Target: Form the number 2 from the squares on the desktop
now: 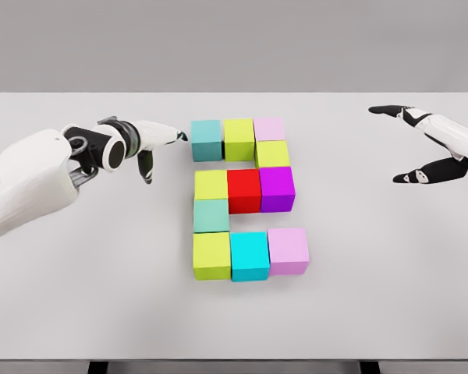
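White desk point(78, 296): 11 cubes point(244, 190), both hands w/ fingers spread.

Pale grey table point(78, 296) under a bright patchwork of blocks. Around the red block point(244, 189): purple point(276, 188) to its right, yellow-green point(210, 185) to its left, lime point(239, 139) above with teal point(206, 139) and pale pink point(270, 128) flanking, cyan point(249, 255) below. White hands point(144, 140) with black fingertips.

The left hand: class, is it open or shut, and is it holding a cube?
Open. The left hand shows spread fingers holding nothing, fingertip beside the teal cube; contact cannot be told.
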Tool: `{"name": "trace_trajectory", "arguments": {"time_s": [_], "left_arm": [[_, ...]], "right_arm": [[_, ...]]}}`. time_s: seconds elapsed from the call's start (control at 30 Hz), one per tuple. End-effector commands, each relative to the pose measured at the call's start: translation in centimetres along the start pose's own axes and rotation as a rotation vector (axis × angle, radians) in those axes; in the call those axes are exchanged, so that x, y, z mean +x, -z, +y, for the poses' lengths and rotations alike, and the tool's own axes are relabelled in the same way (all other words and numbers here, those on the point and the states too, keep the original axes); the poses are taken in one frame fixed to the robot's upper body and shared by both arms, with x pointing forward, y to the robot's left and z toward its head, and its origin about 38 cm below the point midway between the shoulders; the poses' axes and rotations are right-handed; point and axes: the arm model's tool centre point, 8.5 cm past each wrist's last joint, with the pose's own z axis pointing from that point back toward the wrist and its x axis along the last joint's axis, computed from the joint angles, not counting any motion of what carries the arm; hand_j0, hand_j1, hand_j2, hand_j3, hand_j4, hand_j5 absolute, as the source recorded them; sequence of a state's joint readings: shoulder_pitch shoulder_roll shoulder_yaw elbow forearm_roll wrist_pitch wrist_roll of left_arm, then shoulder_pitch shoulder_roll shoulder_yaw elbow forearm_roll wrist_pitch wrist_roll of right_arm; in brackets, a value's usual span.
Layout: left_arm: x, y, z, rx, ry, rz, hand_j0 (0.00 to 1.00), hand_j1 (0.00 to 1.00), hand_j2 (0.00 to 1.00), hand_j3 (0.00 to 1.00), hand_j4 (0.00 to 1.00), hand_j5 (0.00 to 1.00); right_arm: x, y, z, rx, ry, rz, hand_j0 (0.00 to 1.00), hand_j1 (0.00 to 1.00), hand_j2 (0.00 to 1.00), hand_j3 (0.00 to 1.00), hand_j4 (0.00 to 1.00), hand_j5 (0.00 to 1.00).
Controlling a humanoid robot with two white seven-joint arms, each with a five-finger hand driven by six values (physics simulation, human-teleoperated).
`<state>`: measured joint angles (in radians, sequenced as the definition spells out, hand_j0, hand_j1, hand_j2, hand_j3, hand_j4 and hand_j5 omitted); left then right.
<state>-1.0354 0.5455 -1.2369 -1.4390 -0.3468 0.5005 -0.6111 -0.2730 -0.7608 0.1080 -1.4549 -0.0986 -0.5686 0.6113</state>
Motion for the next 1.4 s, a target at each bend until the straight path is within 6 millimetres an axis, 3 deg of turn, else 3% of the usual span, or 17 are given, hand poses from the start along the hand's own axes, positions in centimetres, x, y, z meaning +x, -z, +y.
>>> {"name": "trace_trajectory", "arguments": {"time_s": [0.0, 1.37], "left_arm": [[0.1, 0.0, 0.1, 0.003, 0.005, -0.003, 1.00, 1.00, 1.00, 1.00, 1.00, 1.00], [1.1, 0.2, 0.3, 0.008, 0.010, -0.019, 1.00, 1.00, 1.00, 1.00, 1.00, 1.00]], "right_arm": [[-0.2, -0.2, -0.2, -0.007, 0.005, 0.008, 1.00, 1.00, 1.00, 1.00, 1.00, 1.00], [-0.1, 0.0, -0.1, -0.006, 0.005, 0.002, 1.00, 1.00, 1.00, 1.00, 1.00, 1.00]]}}
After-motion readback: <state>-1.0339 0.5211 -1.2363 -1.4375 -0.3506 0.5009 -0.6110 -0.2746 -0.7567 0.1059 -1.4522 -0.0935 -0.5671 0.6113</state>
